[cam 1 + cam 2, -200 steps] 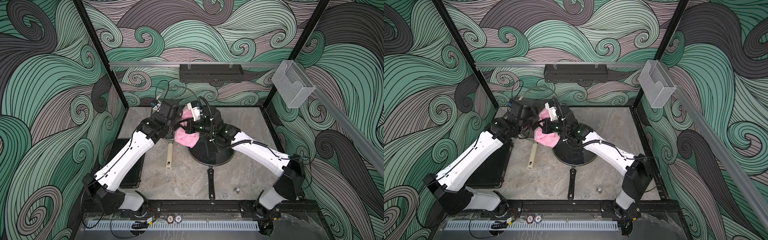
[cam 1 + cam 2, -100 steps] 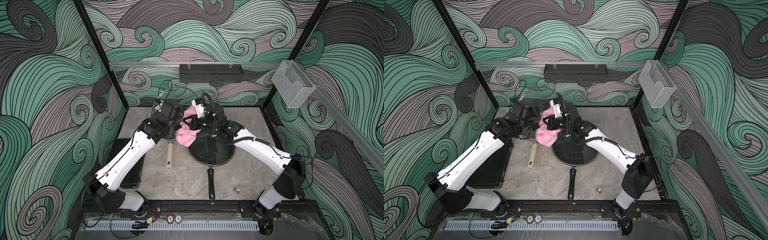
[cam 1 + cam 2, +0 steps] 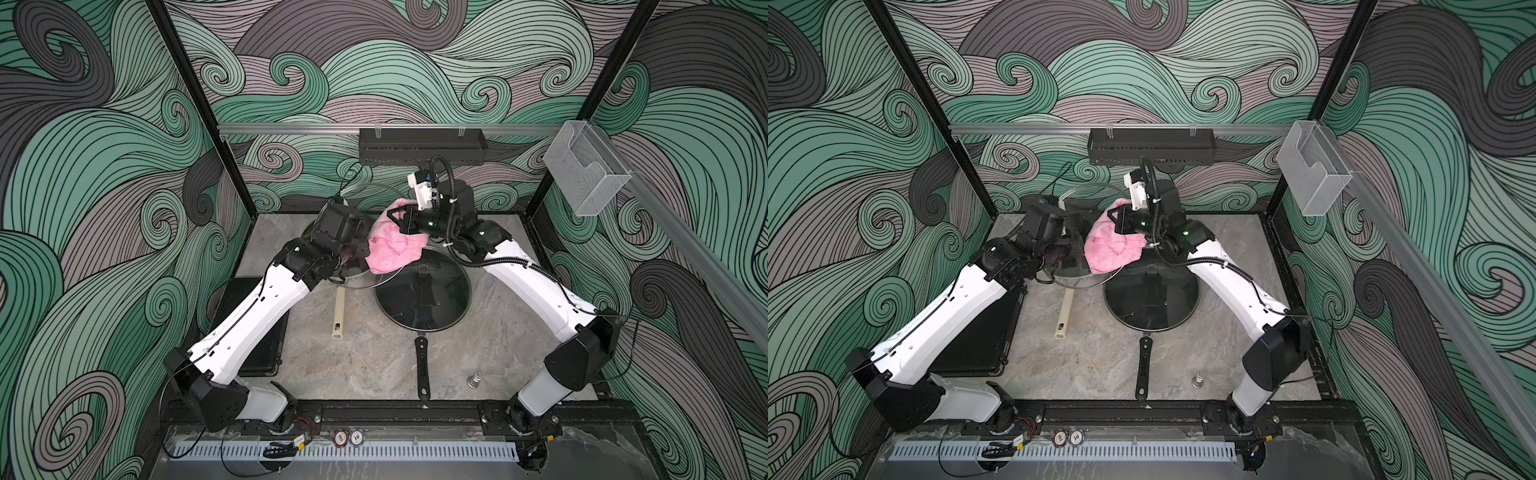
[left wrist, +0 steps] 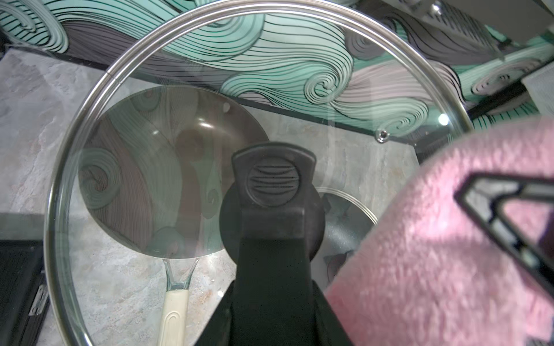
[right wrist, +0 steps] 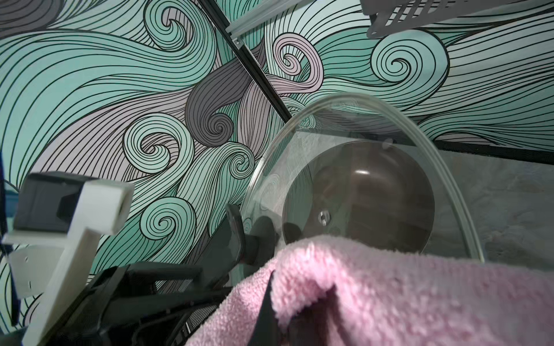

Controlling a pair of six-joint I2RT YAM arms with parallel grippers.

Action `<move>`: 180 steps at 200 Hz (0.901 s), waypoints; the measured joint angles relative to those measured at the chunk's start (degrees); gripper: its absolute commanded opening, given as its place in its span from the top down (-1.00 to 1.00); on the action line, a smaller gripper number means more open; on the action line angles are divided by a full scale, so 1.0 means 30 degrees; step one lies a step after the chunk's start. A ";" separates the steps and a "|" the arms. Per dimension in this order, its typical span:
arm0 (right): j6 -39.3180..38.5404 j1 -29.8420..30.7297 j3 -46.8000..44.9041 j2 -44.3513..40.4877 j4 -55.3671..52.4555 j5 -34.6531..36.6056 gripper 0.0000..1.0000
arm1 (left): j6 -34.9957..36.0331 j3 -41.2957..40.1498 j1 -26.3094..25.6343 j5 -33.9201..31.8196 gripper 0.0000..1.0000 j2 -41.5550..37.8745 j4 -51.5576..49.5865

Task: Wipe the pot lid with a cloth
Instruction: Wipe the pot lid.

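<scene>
left gripper (image 3: pixel 353 251): closed on handle (image 4: pixel 272 179), lid (image 4: pixel 195 125) tilted | right gripper (image 3: pixel 392 218): closed on cloth (image 3: pixel 392 253), at lid's right edge

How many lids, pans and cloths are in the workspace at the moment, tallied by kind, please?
Glass lids: 2, the held lid and the resting lid
Pans: 2, the cream-handled pan and the black-handled pan
Cloths: 1, the pink cloth
Total: 5

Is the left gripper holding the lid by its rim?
No: the left gripper clamps the black knob at the centre of the glass lid.
</scene>
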 measured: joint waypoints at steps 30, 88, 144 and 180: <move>-0.0430 -0.0277 0.2237 0.1406 -0.1719 -0.0474 1.00 | 0.3242 -0.0605 -0.0007 0.2025 1.00 -0.0546 -0.0066; -0.0867 -0.0503 0.4940 0.3534 -0.4779 -0.2346 1.00 | 1.0717 -0.1180 -0.0007 0.5770 1.00 -0.1545 -0.0670; -0.1158 -0.0284 0.6251 0.4969 -0.6171 -0.4845 1.00 | 1.6028 -0.1486 0.0000 0.7737 1.00 -0.1865 -0.1632; -0.1341 0.0328 0.7329 0.6280 -0.7162 -0.5756 1.00 | 1.8170 -0.1472 0.0000 0.9078 1.00 -0.1348 -0.1996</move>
